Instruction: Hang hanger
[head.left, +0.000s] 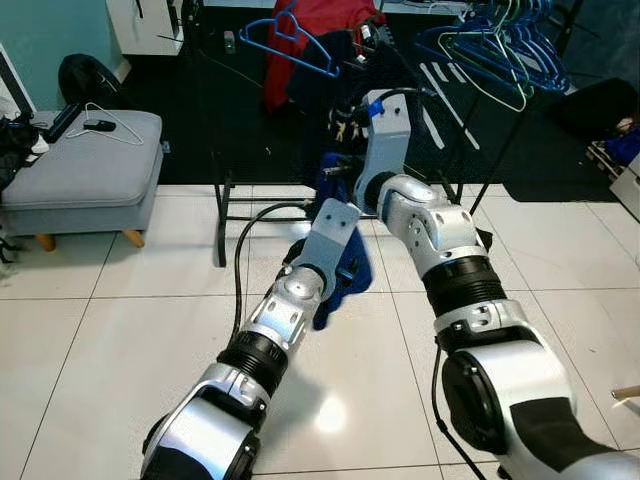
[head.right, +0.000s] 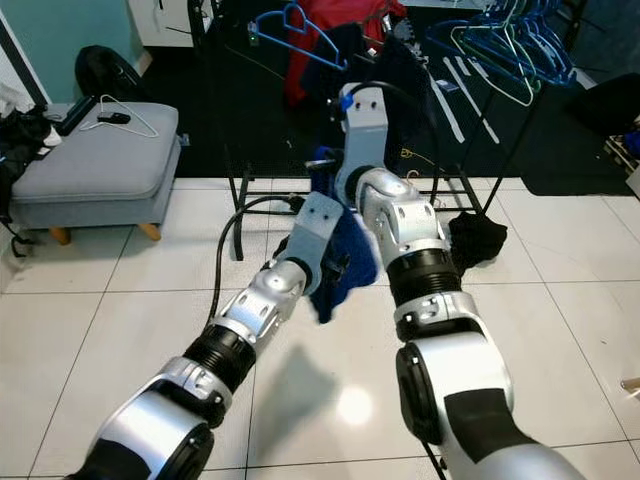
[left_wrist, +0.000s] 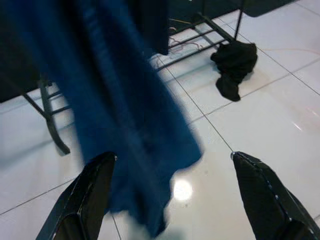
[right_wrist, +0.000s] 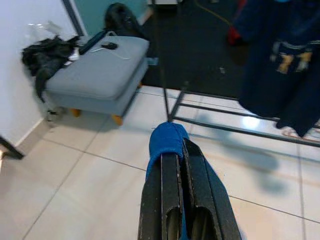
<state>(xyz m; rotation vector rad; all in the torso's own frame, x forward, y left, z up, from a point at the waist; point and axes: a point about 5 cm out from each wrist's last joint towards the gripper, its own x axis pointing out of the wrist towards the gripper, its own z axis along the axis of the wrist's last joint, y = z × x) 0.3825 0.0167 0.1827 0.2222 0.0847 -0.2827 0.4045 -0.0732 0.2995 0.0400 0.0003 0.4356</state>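
The black clothes rack (head.left: 222, 215) stands on the white tiled floor (head.left: 120, 330) ahead, blue hangers (head.left: 500, 45) crowded on its rail to the right and one blue hanger (head.left: 290, 40) apart to the left. A grey ottoman (head.left: 85, 165) sits off to the left. Between the arms hangs the blue garment (head.left: 345, 275) — soft and limp, likely light and prone to slide. The right claw (right_wrist: 177, 165) is clamped on a fold of it; the left claw (left_wrist: 172, 192) gapes wide just beside the cloth. A grip near the collar would steady it best — whether a hanger sits inside cannot be told.
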